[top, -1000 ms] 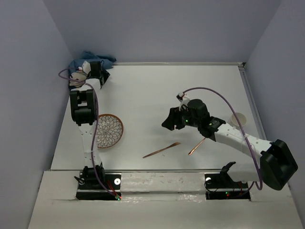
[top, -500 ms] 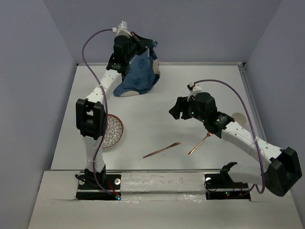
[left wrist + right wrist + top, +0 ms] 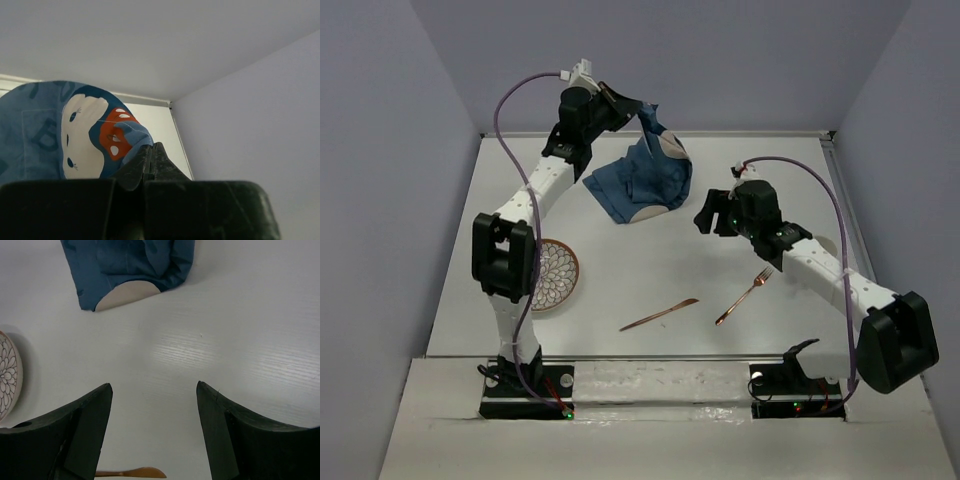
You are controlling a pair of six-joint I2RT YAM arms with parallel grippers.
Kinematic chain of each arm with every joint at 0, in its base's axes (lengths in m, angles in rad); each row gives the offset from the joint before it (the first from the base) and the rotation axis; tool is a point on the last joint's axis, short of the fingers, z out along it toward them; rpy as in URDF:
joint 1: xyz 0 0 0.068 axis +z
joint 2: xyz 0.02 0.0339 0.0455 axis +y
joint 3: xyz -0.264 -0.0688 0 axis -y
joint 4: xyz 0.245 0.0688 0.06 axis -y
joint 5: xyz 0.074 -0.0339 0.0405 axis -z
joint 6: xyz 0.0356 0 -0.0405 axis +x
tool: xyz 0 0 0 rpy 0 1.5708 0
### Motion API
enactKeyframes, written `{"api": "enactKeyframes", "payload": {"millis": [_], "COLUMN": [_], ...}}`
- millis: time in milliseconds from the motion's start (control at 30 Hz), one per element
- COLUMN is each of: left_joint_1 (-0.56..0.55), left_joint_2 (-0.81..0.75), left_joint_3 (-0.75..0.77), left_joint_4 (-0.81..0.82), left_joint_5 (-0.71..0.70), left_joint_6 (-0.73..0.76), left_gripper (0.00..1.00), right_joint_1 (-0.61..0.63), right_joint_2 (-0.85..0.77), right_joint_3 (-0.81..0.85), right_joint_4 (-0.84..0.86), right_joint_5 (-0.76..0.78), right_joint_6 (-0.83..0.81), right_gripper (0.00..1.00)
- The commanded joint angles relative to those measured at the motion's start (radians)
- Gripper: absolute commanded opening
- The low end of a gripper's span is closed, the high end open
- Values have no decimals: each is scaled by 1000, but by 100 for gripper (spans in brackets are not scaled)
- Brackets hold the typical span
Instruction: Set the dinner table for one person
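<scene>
The white dinner table (image 3: pixel 620 270) fills the top view. My left gripper (image 3: pixel 645 112) is shut on a corner of the dark-blue printed cloth placemat (image 3: pixel 642 180). It holds the corner up above the far middle of the table, and the cloth's lower end trails on the surface. In the left wrist view the closed fingertips (image 3: pixel 151 147) pinch the cloth (image 3: pixel 50 130). My right gripper (image 3: pixel 705 215) is open and empty, just right of the cloth. In the right wrist view (image 3: pixel 155 387) the cloth (image 3: pixel 130 265) lies ahead of the gripper.
A patterned round plate (image 3: pixel 550 275) sits at the near left, seen also in the right wrist view (image 3: pixel 7 375). A copper knife (image 3: pixel 660 314) and a copper fork (image 3: pixel 742 297) lie near the front edge. Walls enclose the table on three sides.
My left gripper has lifted the cloth out of the far left corner and carried it right toward the far middle. My right gripper has moved farther back and right.
</scene>
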Motion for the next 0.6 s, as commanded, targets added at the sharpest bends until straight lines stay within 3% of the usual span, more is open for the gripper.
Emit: {"api": "enactKeyframes", "payload": {"millis": [0,167,367,567], "left_joint_1": [-6,5,38,58], "left_joint_2": [-266,-524,-602,-653], "left_joint_3": [-161,-468,-672,-734], "left_joint_4": [74,164,244,247], "left_joint_5": [-142,-349,-279,-277], "left_joint_6": [108,122,8,-10], "left_gripper": [0,0,0,0], "right_joint_1": [-21,-21,-21,-10], "right_joint_2": [59,222,493,650], "right_joint_3": [65,151,341,478], "right_joint_4": [45,106,166,183], "right_joint_5": [-60,-206,-350,-517], "right_joint_6": [-18,-55,-90,-123], "right_gripper": [74,77,83,85]}}
